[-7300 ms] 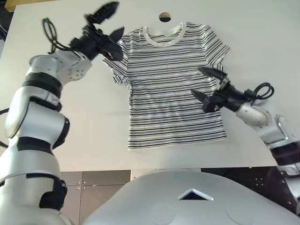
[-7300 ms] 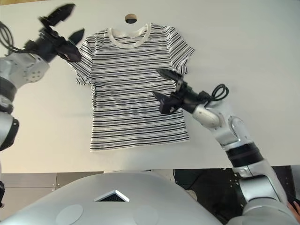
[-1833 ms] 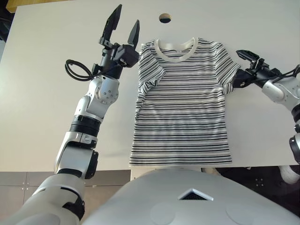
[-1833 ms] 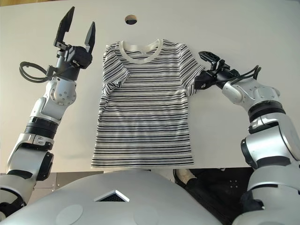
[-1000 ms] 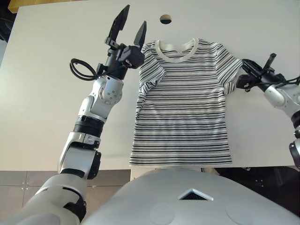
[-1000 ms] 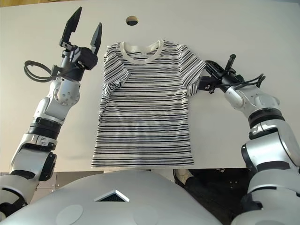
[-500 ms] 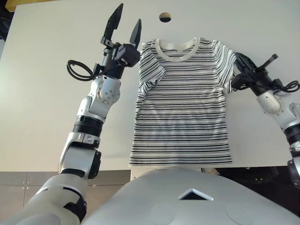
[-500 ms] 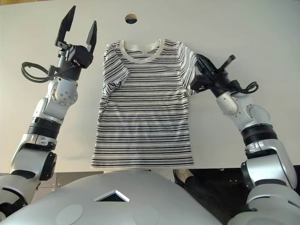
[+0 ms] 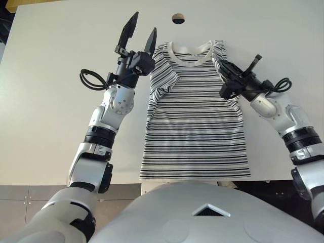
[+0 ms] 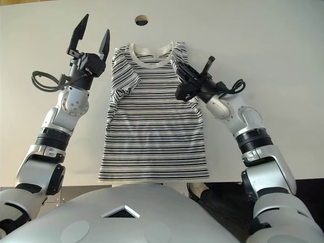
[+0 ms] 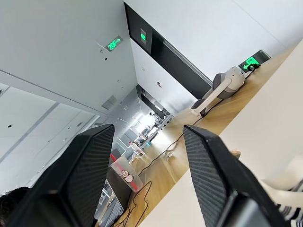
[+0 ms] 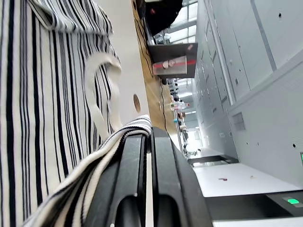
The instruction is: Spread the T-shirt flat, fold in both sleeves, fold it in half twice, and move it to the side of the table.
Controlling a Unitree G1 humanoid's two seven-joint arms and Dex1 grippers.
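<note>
Clamps the right gripper (image 9: 229,72) on the sleeve (image 9: 220,53) at the shirt's (image 9: 195,121) 2 o'clock, turned inward over the chest, seemingly for the fold. Holds the left gripper (image 9: 143,28) spread and raised at 10 o'clock, off it. Leaves the shirt flat on the table (image 9: 50,61).

Bright, even light falls from overhead on the white table (image 9: 45,131), which pales almost to glare beyond the collar of the T-shirt (image 9: 195,116). The T-shirt casts only a thin, soft shadow along its hem and under the creases of the sleeve on the robot's left. Nearer than the hem, past the table edge, the floor (image 9: 101,192) is dim. From the right wrist, windows (image 12: 180,28) beyond the collar burn white; from the left wrist, green signs (image 11: 112,45) glow on shaded grey walls.
</note>
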